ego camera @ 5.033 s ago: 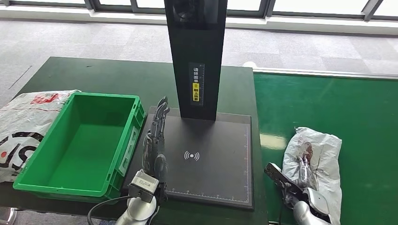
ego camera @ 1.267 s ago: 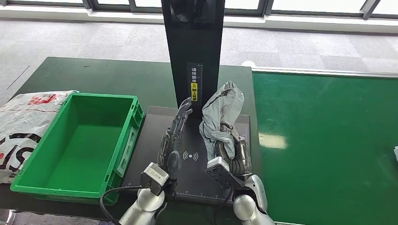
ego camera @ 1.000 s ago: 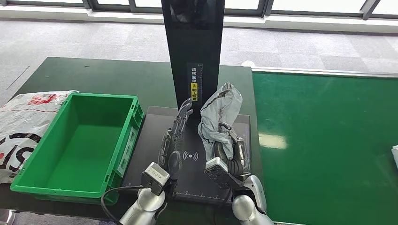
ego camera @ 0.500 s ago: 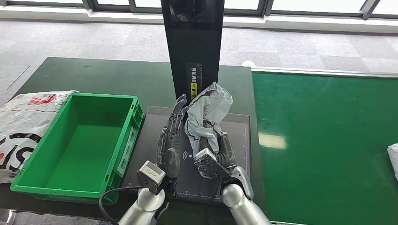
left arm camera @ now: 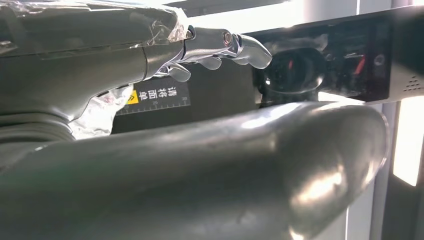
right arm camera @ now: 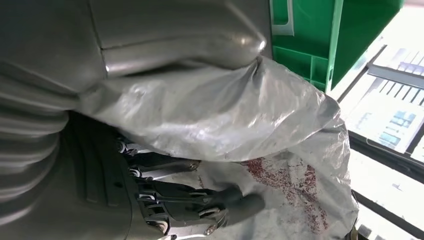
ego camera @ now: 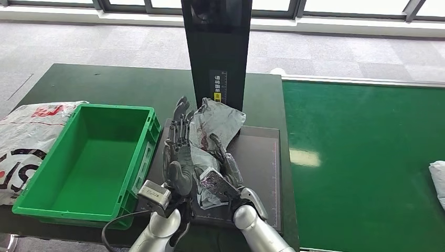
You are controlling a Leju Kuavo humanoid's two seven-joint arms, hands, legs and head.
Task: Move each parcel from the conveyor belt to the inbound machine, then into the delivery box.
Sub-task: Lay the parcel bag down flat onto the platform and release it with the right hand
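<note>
Green-topped table (ego camera: 105, 86) fills the left of the head view, with grey carpet and a window sill along the top edge. Parcel (ego camera: 212, 126), a crumpled grey poly mailer, sits mid-frame over the inbound machine (ego camera: 252, 168) plate, in front of its black post. Right hand (ego camera: 223, 168) grips the bag's lower part, fingers wrapped into the film. Left hand (ego camera: 177, 152) stands upright, fingers apart, flat against the bag's left side, holding nothing itself. Delivery box (ego camera: 89, 157) sits lower left, empty; another parcel (ego camera: 438, 178) waits on the conveyor belt (ego camera: 362, 157) at the right edge. Judgement: light, soft, floppy, slick film, so it will sag and slip. Grab bunched film or the bulk inside, not a flat face.
</note>
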